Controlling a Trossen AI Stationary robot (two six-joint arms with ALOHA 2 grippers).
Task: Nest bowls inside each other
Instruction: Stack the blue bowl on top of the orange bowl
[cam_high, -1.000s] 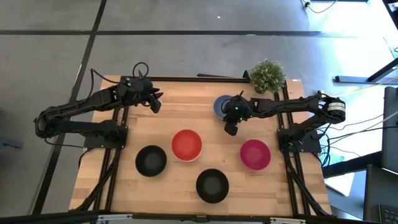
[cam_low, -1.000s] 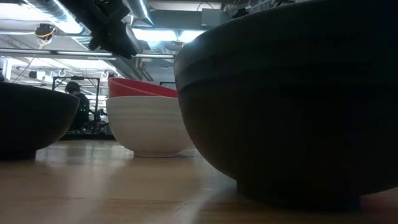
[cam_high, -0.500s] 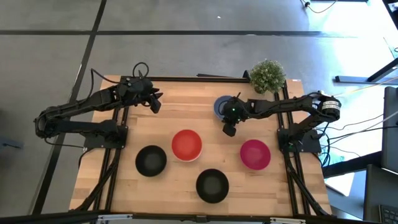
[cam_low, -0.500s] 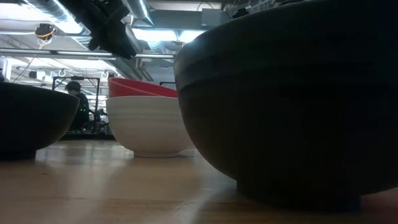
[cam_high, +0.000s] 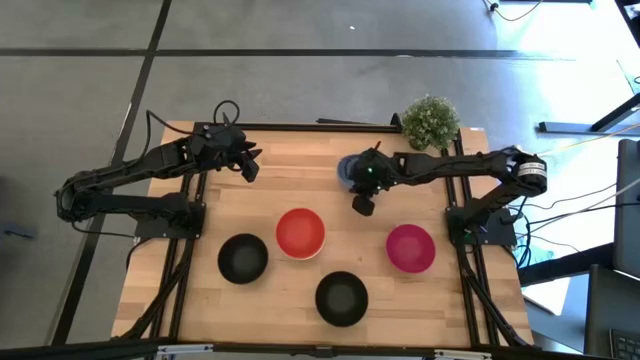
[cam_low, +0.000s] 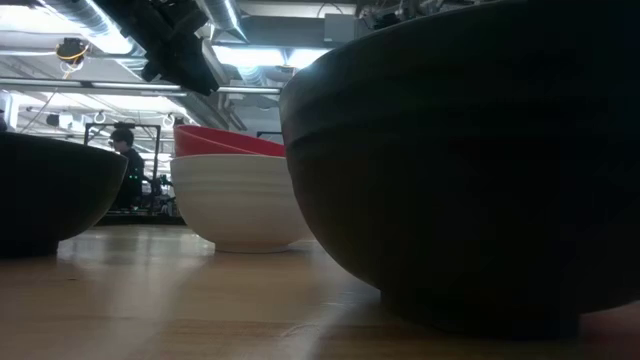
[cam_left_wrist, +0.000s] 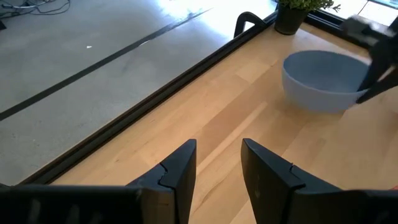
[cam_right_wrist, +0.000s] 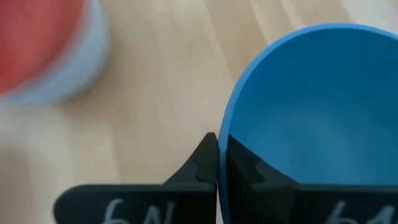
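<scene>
A: Where is the right end effector (cam_high: 361, 203)?
B: Clamped on the blue bowl (cam_right_wrist: 311, 118). The right wrist view shows one finger outside the rim and one inside, pressed against the thin wall between them.

A: How does that bowl look?
B: Small, round, smooth, plain blue inside and out, mostly hidden under the wrist in the high view. It sits at the far middle of the tabletop (cam_high: 270, 170), just left of the potted plant (cam_high: 430, 121). Whether it rests on the wood or is lifted, I cannot tell.

A: And the arm's pose?
B: The right arm stretches leftward from its base at the right edge, nearly level, with the wrist bent down over the bowl's near rim.

A: The other bowls?
B: The red bowl (cam_high: 300, 232) sits nested in the white bowl (cam_low: 240, 205), near and left of the right end effector. One black bowl (cam_high: 242, 258) lies left of that pair, a second black bowl (cam_high: 341, 297) at the near edge, and the magenta bowl (cam_high: 410, 248) near right, all apart from each other.

A: The left arm?
B: The left end effector (cam_left_wrist: 217, 171) hovers over the far left of the tabletop, its fingers apart and holding nothing.
</scene>
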